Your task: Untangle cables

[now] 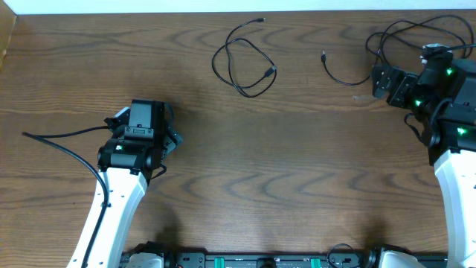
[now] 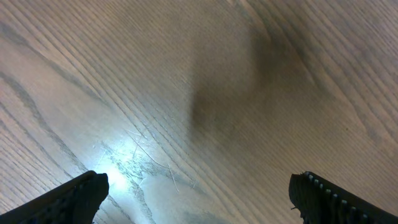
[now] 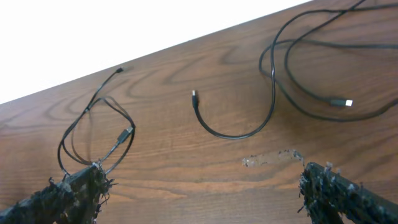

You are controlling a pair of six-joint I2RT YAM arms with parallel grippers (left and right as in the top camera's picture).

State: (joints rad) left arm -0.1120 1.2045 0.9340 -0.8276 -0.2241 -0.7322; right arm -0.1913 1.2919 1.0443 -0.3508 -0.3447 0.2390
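A: Where does everything lie?
B: Far side: looped cable (image 3: 126,132) at centre, long cable (image 3: 230,136) far right, apart. Left gripper (image 2: 198,196) and right gripper (image 3: 199,190) both gape, empty.
A: Best move?
B: Probably pinch the long cable near its plug (image 3: 195,93), draw it out slowly, and watch for crossings.

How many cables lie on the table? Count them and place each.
2: a looped cable at far centre; a longer cable far right by the right gripper, possibly hiding another.

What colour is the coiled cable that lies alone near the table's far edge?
The coiled cable is black; the right wrist view shows it best.
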